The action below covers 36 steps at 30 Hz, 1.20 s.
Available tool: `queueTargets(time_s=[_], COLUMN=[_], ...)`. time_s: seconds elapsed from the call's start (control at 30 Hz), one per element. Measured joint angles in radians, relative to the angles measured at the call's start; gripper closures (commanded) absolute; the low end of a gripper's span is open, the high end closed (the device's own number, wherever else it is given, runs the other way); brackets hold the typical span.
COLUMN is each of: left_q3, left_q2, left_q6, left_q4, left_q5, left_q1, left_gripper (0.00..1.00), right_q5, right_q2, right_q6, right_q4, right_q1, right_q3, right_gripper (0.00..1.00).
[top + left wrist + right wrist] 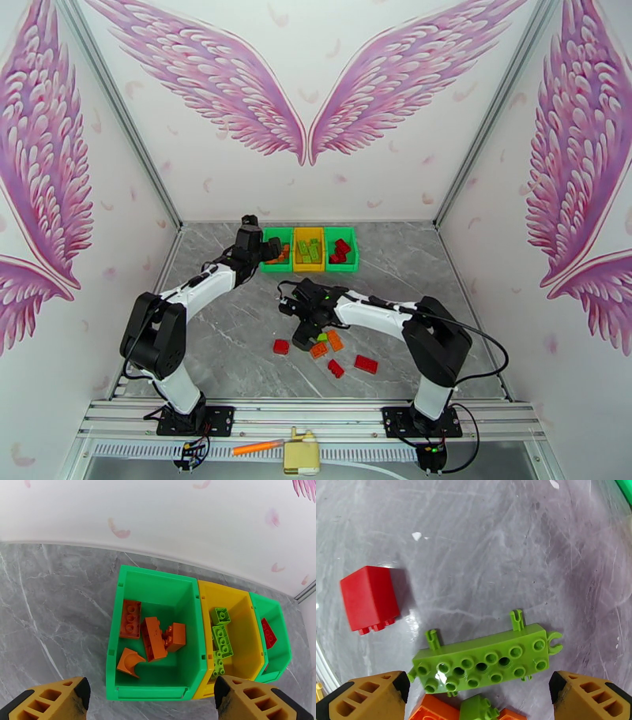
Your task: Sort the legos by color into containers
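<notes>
The containers stand in a joined row at the back of the table. The left green bin [276, 264] [158, 582] holds several orange legos [154, 638]. Light green legos [222, 638] lie in the yellow bin [308, 234] [241, 602]. Inside the right green bin [350, 251] [282, 653] is a red lego [268, 633]. My left gripper [271, 253] [152, 701] hangs open above the left green bin, empty. My right gripper [309, 339] [478, 697] is open, low over a long light green lego [486, 663] [321, 338] that lies between its fingers, untouched. A red lego [369, 598] [280, 346] lies to its left.
More loose legos lie on the table in front of the right gripper: orange ones [335, 340] [318, 350] and red ones [336, 368] [366, 363]. An orange pen-like stick [258, 447] and a beige object [301, 456] rest on the front rail. Walls close in the table on three sides.
</notes>
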Motion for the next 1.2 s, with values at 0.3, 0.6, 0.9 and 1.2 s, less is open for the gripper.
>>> queueTargets(time_s=[0.3, 0.6, 0.9, 1.2], left_q3=[-0.01, -0.031, -0.062, -0.069], left_q2=[-0.005, -0.025, -0.033, -0.056], left_q6=[0.003, 0.003, 0.005, 0.01], left_q4=[0.0, 0.0, 0.004, 0.007], left_q5=[0.0, 0.0, -0.001, -0.007], left_q1=[0.006, 0.012, 0.02, 0.025], left_gripper=[0.13, 0.13, 0.12, 0.12], right_q5=[0.052, 0.085, 0.159, 0.317], right_q2=[0.022, 0.006, -0.079, 0.047], right_q6=[0.0, 0.14, 0.586, 0.867], right_q4=[0.012, 0.052, 0.217, 0.181], right_q1=[-0.045, -0.173, -0.112, 0.011], right_q3=[0.036, 0.016, -0.074, -0.002], right_gripper=[0.01, 0.01, 0.05, 0.14])
